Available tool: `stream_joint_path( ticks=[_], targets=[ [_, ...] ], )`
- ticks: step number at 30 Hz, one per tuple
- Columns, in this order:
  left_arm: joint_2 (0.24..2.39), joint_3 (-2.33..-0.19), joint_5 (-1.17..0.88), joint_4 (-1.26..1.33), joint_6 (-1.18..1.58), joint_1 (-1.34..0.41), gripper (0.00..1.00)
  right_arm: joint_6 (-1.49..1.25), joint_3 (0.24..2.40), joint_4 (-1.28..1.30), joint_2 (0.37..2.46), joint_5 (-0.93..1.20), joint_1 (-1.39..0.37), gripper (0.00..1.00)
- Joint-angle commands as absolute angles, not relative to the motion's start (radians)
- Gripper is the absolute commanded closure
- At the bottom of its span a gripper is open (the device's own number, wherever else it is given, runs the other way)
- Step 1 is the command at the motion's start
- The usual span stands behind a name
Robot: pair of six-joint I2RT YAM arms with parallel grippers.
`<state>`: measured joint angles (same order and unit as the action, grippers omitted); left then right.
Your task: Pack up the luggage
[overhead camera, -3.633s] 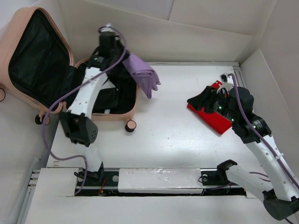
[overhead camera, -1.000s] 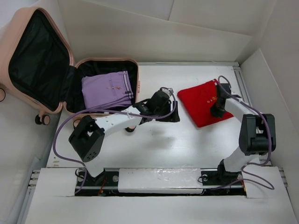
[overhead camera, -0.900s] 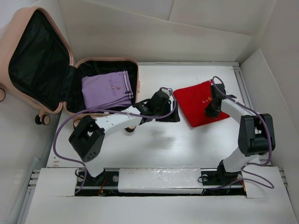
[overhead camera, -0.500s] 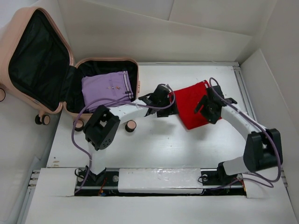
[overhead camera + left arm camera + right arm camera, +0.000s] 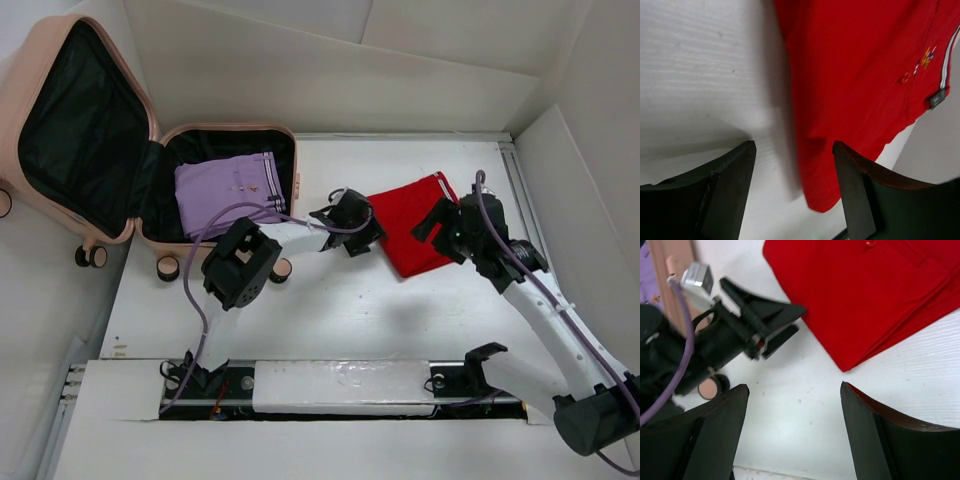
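Observation:
The luggage (image 5: 15, 110) lies open at the far left, its lid propped up, a folded purple garment (image 5: 228, 195) in its lower half. A folded red garment (image 5: 412, 222) lies flat on the white table (image 5: 340, 310) right of it. My left gripper (image 5: 366, 234) is open at the red garment's left edge; in the left wrist view its corner (image 5: 820, 175) lies between my left gripper's (image 5: 795, 170) spread fingers, unclamped. My right gripper (image 5: 436, 222) hovers open over the garment's right part; the right wrist view shows my right gripper (image 5: 795, 405) with only table between its fingers.
Caster wheels (image 5: 167, 268) of the luggage stick out toward the near side. White walls (image 5: 560, 200) close in the table at the back and right. In the right wrist view the left gripper (image 5: 760, 325) sits close beside the red garment (image 5: 875, 295).
My right gripper dragged the red garment leftward, then opened and let go of it and lifted. My left arm swung its gripper to the garment's left edge.

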<state>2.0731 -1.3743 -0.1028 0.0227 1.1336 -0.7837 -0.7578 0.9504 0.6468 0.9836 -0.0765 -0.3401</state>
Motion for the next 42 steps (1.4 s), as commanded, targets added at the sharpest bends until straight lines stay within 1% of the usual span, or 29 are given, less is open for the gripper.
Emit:
stream_joint_path(
  ticks=[1, 5, 7, 8, 9, 10, 11, 12, 16, 17, 21, 23, 25, 26, 28, 29, 30, 31, 32, 33, 34, 35, 36, 37, 39, 42],
  targets=[
    [2.150, -1.429, -0.055, -0.015, 1.247, -0.793, 0.40, -0.773, 0.940, 0.640, 0.948, -0.064, -0.385, 0.20],
    [2.218, -1.454, -0.064, -0.006, 1.312, -0.802, 0.40, -0.782, 0.952, 0.640, 0.925, -0.064, -0.413, 0.20],
    [2.249, -1.474, -0.054, -0.006, 1.312, -0.811, 0.42, -0.782, 0.962, 0.640, 0.916, -0.054, -0.425, 0.20],
    [2.259, -1.498, -0.054, -0.006, 1.312, -0.811, 0.47, -0.782, 0.962, 0.652, 0.916, -0.054, -0.439, 0.20],
    [2.269, -1.509, -0.054, -0.020, 1.312, -0.811, 0.60, -0.782, 0.985, 0.652, 0.916, -0.054, -0.449, 0.20],
    [2.281, -1.519, -0.054, -0.020, 1.312, -0.811, 0.72, -0.782, 0.985, 0.661, 0.905, -0.054, -0.449, 0.20],
    [2.281, -1.519, -0.054, -0.020, 1.289, -0.811, 0.89, -0.773, 1.000, 0.661, 0.905, -0.054, -0.449, 0.20],
    [2.281, -1.546, -0.037, -0.044, 1.275, -0.811, 1.00, -0.773, 1.000, 0.661, 0.905, -0.063, -0.459, 0.20],
    [2.218, -1.621, 0.003, -0.091, 1.151, -0.790, 1.00, -0.752, 1.055, 0.661, 0.896, -0.063, -0.459, 0.20],
    [2.171, -1.635, 0.003, -0.104, 1.120, -0.773, 1.00, -0.740, 1.055, 0.661, 0.896, -0.063, -0.459, 0.20],
    [2.039, -1.732, -0.067, -0.155, 0.944, -0.700, 1.00, -0.730, 1.066, 0.637, 0.896, -0.043, -0.459, 0.20],
    [1.994, -1.837, -0.098, -0.253, 0.875, -0.661, 1.00, -0.721, 1.055, 0.609, 0.896, -0.029, -0.459, 0.20],
    [1.928, -1.926, -0.123, -0.335, 0.763, -0.583, 1.00, -0.721, 1.045, 0.580, 0.905, -0.005, -0.459, 0.20],
    [1.905, -1.945, -0.139, -0.357, 0.727, -0.550, 1.00, -0.721, 1.034, 0.571, 0.905, 0.014, -0.459, 0.20],
    [1.829, -1.957, -0.188, -0.393, 0.640, -0.425, 1.00, -0.712, 1.025, 0.560, 0.928, 0.026, -0.459, 0.20],
    [1.801, -1.921, -0.205, -0.393, 0.609, -0.378, 1.00, -0.703, 1.025, 0.560, 0.928, 0.026, -0.459, 0.20],
    [1.743, -1.890, -0.219, -0.393, 0.588, -0.279, 1.00, -0.703, 1.025, 0.548, 0.928, 0.037, -0.459, 0.20],
    [1.717, -1.849, -0.244, -0.382, 0.569, -0.225, 1.00, -0.703, 1.016, 0.539, 0.928, 0.037, -0.459, 0.20],
    [1.695, -1.798, -0.344, -0.356, 0.530, -0.168, 1.00, -0.693, 1.015, 0.538, 0.928, 0.037, -0.459, 0.20],
    [1.681, -1.696, -0.380, -0.315, 0.529, -0.111, 1.00, -0.693, 1.015, 0.529, 0.928, 0.046, -0.459, 0.20],
    [1.672, -1.643, -0.403, -0.301, 0.520, -0.007, 1.00, -0.693, 1.015, 0.529, 0.939, 0.055, -0.459, 0.20],
    [1.660, -1.590, -0.466, -0.275, 0.508, 0.041, 1.00, -0.681, 1.015, 0.529, 0.939, 0.055, -0.459, 0.20],
    [1.660, -1.489, -0.466, -0.232, 0.496, 0.085, 1.00, -0.670, 1.015, 0.520, 0.951, 0.070, -0.448, 0.20],
    [1.660, -1.445, -0.466, -0.221, 0.495, 0.160, 1.00, -0.670, 1.028, 0.520, 0.951, 0.084, -0.448, 0.20],
    [1.660, -1.323, -0.477, -0.172, 0.495, 0.231, 1.00, -0.649, 1.040, 0.520, 0.972, 0.093, -0.439, 0.20],
    [1.660, -1.241, -0.463, -0.149, 0.495, 0.328, 1.00, -0.640, 1.052, 0.520, 0.983, 0.113, -0.439, 0.20]
  ],
)
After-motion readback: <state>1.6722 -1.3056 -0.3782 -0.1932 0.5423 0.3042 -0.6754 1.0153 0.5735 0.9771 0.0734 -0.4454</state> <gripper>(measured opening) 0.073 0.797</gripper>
